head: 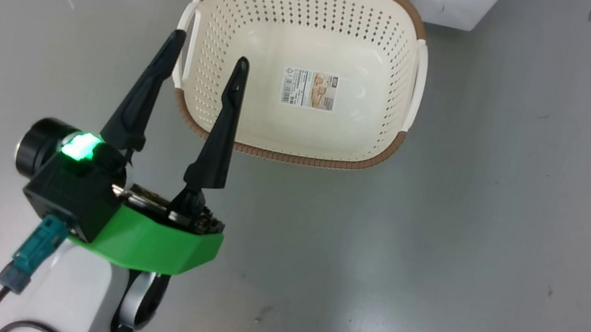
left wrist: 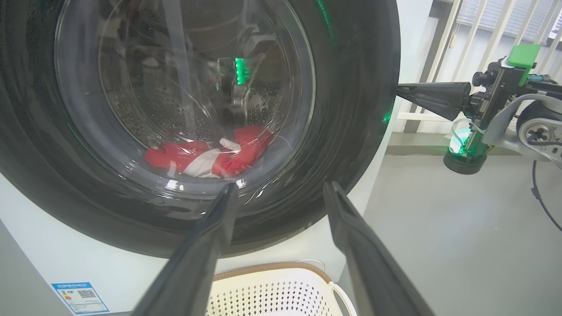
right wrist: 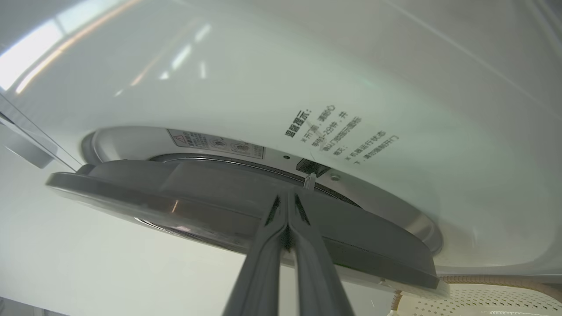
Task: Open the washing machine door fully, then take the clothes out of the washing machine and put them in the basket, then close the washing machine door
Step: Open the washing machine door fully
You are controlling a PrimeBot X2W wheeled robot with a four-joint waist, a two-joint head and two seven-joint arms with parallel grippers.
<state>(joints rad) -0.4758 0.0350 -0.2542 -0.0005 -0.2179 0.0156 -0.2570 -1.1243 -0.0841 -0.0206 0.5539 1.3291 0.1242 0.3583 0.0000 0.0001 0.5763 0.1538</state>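
Beyond the left gripper (left wrist: 281,186), clothes (left wrist: 198,156)

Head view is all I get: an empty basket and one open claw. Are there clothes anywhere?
Observer: Yes, the left wrist view shows red clothes low in the drum, behind the glass of the washing machine door.
Operator: Is that door shut?
Observer: Slightly ajar; the right wrist view shows a gap between its edge and the front of the washing machine.
Operator: Where's the other claw?
Observer: The right claw, shut, has its tips at that door's edge.
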